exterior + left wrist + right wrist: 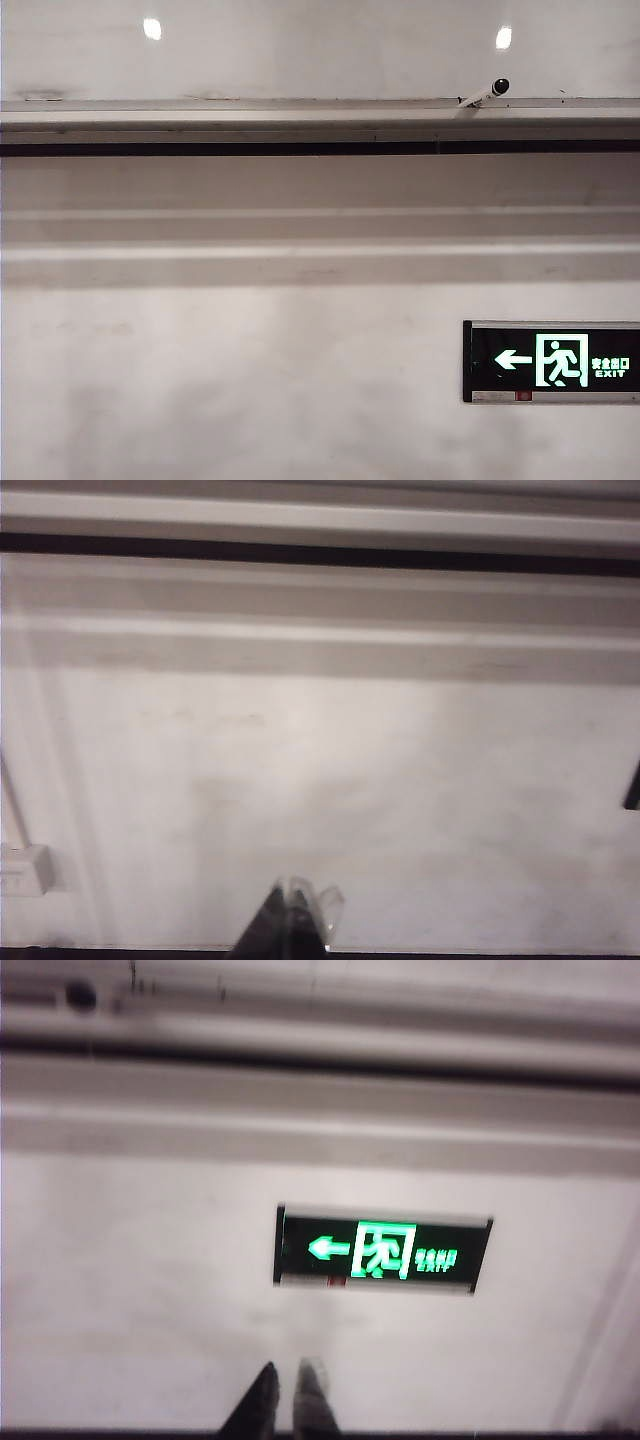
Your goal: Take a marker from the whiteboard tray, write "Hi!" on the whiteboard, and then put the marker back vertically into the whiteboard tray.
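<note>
The marker (487, 93) stands tilted in the whiteboard tray (250, 112) at the right, white barrel down and black cap up, leaning on the whiteboard (320, 50). Neither gripper shows in the exterior view. In the right wrist view the marker (80, 996) is only a blurred dark spot on the tray (350, 1030), far from my right gripper (292, 1370). Its fingertips stand almost together with nothing between them. My left gripper (290, 890) is shut and empty, facing the bare wall well below the ledge.
A thin black strip (300, 148) runs under the tray, with wide pale mouldings (300, 250) below it. A lit green exit sign (552, 362) hangs on the matte wall at the lower right, and the right wrist view has the exit sign (380, 1250) too. A small white box (22, 870) sits on the wall.
</note>
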Tool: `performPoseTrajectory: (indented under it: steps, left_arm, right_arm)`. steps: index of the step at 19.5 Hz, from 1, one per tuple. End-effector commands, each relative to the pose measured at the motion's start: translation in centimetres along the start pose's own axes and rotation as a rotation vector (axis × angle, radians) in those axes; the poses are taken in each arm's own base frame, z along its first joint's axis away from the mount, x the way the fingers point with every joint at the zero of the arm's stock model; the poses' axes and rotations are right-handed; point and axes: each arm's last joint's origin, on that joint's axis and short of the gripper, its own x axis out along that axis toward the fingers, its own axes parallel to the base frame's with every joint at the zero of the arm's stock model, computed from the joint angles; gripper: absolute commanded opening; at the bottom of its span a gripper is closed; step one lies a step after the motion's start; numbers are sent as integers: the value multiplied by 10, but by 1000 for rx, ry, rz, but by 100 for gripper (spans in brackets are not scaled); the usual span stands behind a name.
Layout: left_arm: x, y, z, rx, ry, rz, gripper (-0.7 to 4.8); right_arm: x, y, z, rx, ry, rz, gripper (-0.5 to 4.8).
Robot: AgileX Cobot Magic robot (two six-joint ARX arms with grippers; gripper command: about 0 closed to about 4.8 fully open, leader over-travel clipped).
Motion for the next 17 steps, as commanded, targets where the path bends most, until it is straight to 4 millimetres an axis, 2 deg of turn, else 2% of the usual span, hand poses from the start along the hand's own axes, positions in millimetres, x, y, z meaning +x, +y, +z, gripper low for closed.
performPoseTrajectory:
  steps: [1, 3, 17]
  left_arm:
    - [0, 0, 1, 4, -9, -4, -5]
    - [0, 0, 1, 4, -10, -1, -5]
    - [0, 0, 1, 4, -10, -4, -5]
  right_arm:
    - [3, 1, -14, 2, -7, 14, 31]
    - [4, 1, -19, 1, 13, 14, 32]
    - [4, 1, -15, 3, -28, 11, 31]
